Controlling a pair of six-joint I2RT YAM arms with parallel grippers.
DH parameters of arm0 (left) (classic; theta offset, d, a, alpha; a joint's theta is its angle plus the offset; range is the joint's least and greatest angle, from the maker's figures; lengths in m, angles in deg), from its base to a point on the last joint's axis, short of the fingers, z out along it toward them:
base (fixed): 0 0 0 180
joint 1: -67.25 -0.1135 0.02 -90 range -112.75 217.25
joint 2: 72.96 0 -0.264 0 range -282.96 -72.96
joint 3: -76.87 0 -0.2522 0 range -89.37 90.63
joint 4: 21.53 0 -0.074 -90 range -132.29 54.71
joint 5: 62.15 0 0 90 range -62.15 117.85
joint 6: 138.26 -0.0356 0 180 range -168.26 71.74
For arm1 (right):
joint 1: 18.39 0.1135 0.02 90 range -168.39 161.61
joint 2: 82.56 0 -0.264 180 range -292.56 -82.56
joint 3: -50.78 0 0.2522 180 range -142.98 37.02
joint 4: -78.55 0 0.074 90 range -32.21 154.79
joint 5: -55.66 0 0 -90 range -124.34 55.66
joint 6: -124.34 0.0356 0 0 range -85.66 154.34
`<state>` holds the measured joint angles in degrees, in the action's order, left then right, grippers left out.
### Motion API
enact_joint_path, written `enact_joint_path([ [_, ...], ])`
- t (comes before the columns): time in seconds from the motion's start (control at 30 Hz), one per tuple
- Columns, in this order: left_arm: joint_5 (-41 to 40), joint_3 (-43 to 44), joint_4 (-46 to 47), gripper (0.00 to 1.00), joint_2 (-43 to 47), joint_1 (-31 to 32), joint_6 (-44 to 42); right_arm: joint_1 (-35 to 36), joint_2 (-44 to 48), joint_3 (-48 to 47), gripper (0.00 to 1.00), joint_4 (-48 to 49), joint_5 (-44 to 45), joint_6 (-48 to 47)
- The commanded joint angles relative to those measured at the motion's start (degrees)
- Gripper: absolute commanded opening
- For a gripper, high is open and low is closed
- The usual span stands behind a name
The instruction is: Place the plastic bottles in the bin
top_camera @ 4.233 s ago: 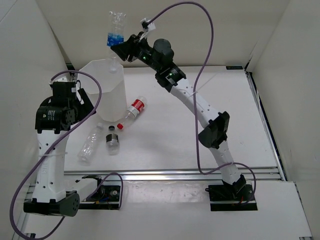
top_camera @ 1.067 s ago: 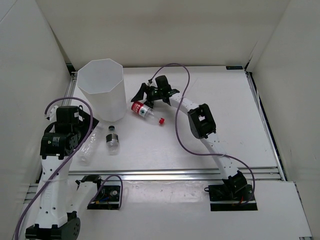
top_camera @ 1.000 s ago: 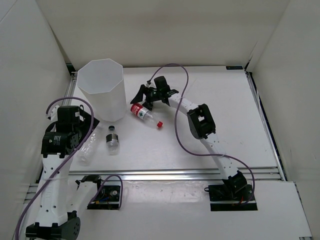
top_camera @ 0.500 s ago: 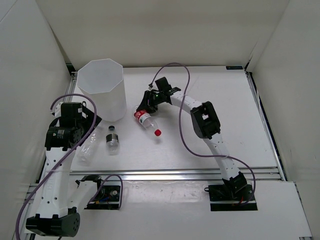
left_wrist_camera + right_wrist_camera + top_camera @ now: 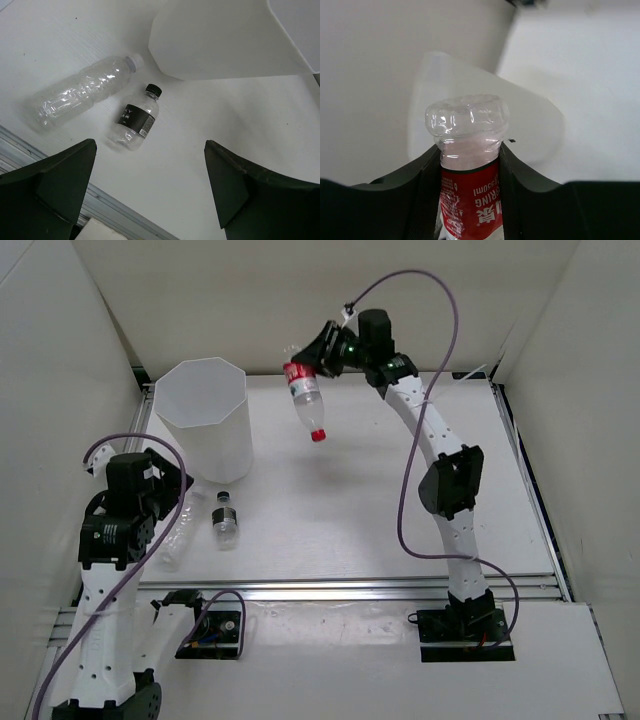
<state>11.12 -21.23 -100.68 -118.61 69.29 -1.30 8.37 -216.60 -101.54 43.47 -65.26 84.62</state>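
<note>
Right arm (image 5: 420,425), red-label bottle (image 5: 303,390) now aloft

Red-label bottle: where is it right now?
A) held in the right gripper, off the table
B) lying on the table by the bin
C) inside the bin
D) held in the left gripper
A: the right gripper is shut on the red-label bottle, which hangs cap-down off the table, right of the bin.
</note>
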Motion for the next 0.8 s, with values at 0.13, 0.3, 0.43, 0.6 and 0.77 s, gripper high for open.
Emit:
enact_joint_path([
  [0.13,4.2,3.1,0.5,1.00,-2.1,-0.2,-7.6,6.7,5.4,-6.2,0.13,20.4,9.0,-0.3],
  [0.3,5.4,5.5,-2.8,1.00,-4.4,-0.2,-12.8,11.7,7.0,-6.7,0.16,30.5,20.4,-11.6],
  [0.43,5.9,6.8,-3.3,1.00,-5.0,-0.2,-15.8,14.4,5.5,-8.6,0.17,38.5,27.4,-18.1],
  [0.6,5.9,8.9,-5.0,1.00,-5.1,-0.2,-16.5,15.8,3.4,-8.4,0.17,49.6,29.3,-21.7],
  [0.77,8.0,3.7,-5.5,1.00,-2.2,-0.2,-13.7,16.5,0.2,-8.4,0.18,53.9,29.3,-19.3],
])
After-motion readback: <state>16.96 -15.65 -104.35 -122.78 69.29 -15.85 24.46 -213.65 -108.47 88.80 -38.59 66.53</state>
